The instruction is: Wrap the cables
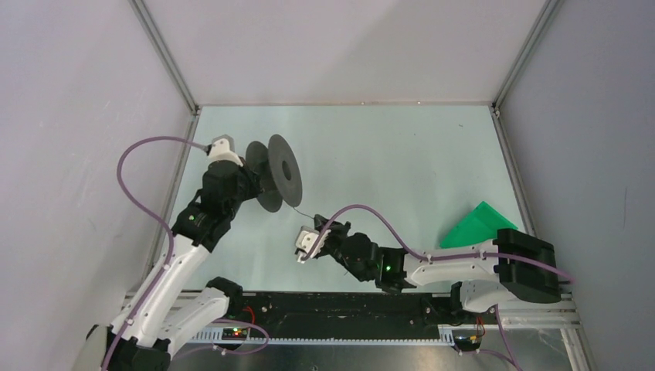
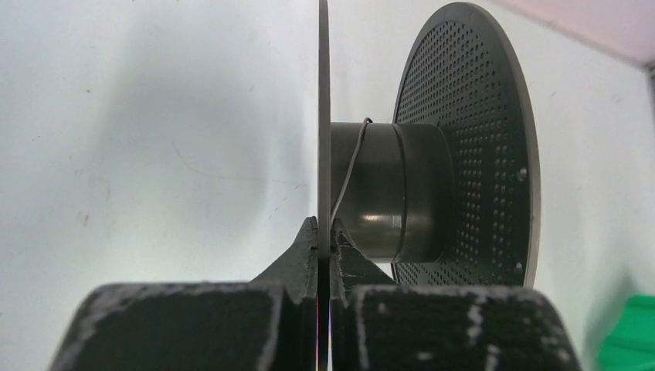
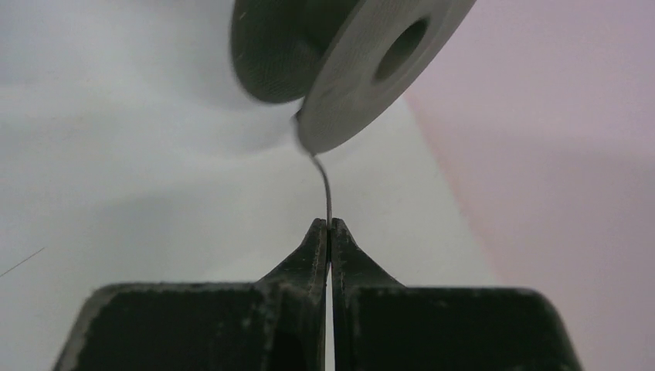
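A big dark grey round spool [image 1: 279,171] hangs in the air over the left of the table. My left gripper [image 1: 249,179] is shut on one of its flanges; in the left wrist view [image 2: 324,239] the thin flange [image 2: 324,116] sits pinched between the fingers, with the hub [image 2: 394,193] and the perforated far flange [image 2: 471,139] to the right. A hair-fine dark grey cable [image 1: 303,210] runs from the spool to my right gripper [image 1: 303,241], which is shut on it. In the right wrist view the cable [image 3: 327,189] rises from the closed gripper [image 3: 329,226] to the spool [image 3: 347,62]. The cable also lies on the hub [image 2: 351,166].
A green triangular piece [image 1: 477,224] lies at the right of the table, beside the right arm's base. Grey walls with metal corner posts close the table in on the left, back and right. Thick purple cords loop off both arms.
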{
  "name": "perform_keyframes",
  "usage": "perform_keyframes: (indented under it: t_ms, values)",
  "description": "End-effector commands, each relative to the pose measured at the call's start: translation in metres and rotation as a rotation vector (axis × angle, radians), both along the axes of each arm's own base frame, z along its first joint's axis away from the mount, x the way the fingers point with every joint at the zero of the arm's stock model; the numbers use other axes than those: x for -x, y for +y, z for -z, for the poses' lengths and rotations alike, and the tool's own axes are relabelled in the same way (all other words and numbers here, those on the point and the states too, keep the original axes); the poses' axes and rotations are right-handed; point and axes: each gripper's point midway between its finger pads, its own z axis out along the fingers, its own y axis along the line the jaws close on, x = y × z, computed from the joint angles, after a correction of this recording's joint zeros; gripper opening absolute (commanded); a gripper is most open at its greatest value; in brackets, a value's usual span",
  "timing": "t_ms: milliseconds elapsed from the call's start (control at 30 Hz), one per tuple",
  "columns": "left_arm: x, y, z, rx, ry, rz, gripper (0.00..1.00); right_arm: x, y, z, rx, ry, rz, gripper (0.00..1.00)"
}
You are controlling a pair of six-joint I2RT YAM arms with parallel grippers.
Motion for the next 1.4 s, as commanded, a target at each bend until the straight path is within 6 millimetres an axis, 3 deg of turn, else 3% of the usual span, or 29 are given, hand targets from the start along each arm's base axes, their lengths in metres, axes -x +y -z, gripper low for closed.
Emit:
perform_keyframes:
  t_ms: [0, 200, 333, 467, 600, 1033, 1233, 1367]
  values:
    - [-0.002, -0.003, -0.011, -0.131, -0.010, 0.063, 0.00, -0.011, 0.009, -0.075, -0.056, -0.217, -0.009, 0.00]
    - [0.014, -0.016, 0.016, -0.261, 0.066, 0.253, 0.00, -0.032, 0.007, -0.105, -0.066, -0.273, -0.025, 0.00]
    - [0.024, -0.022, 0.021, -0.303, 0.075, 0.348, 0.00, -0.043, 0.008, -0.113, -0.076, -0.264, -0.049, 0.00]
    - [0.033, -0.042, 0.019, -0.282, 0.064, 0.491, 0.00, -0.053, 0.008, -0.119, -0.122, -0.210, -0.033, 0.01]
    - [0.045, -0.060, 0.013, -0.265, 0.039, 0.616, 0.00, -0.061, 0.005, -0.115, -0.144, -0.164, -0.020, 0.04]
    - [0.063, -0.066, 0.017, -0.294, 0.075, 0.739, 0.00, -0.076, -0.024, -0.104, -0.189, -0.072, 0.008, 0.09]
    - [0.074, -0.074, 0.012, -0.264, 0.068, 0.803, 0.00, -0.082, -0.037, -0.087, -0.191, -0.034, 0.010, 0.00]
    - [0.076, -0.073, 0.016, -0.284, 0.073, 0.826, 0.00, -0.084, -0.041, -0.086, -0.204, -0.015, -0.006, 0.00]
